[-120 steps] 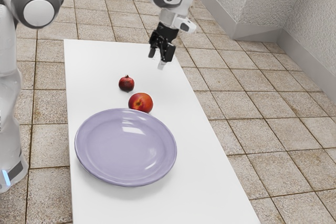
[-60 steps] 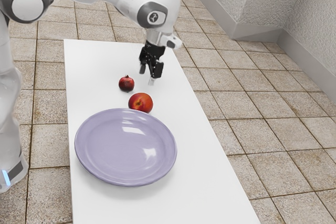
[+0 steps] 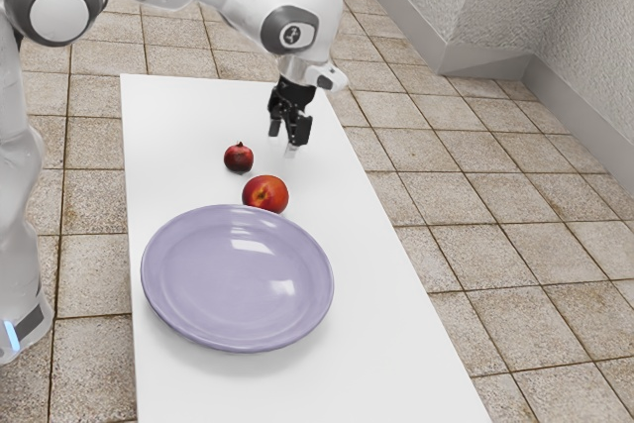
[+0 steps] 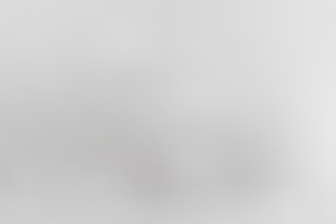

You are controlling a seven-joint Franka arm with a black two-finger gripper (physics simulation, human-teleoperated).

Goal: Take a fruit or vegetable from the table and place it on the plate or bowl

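Two fruits, a pomegranate [image 3: 238, 158] and a peach [image 3: 265, 193], sit beside a lavender plate [image 3: 236, 279]; the gripper [image 3: 283, 141] (fingers apart, empty) should centre over one before descending.

Dark red fruit [image 3: 238, 158]: small, round, with a small nub on top. It lies on the table [image 3: 178, 116] about midway between the long edges.

Peach [image 3: 265, 193]: larger, red with a yellow-orange patch. It sits near the dark fruit, apart from it.

Plate [image 3: 236, 276]: lavender, glossy, lying flat, its rim close to the long edge on the exterior view's left. The peach sits at its far rim; contact unclear.
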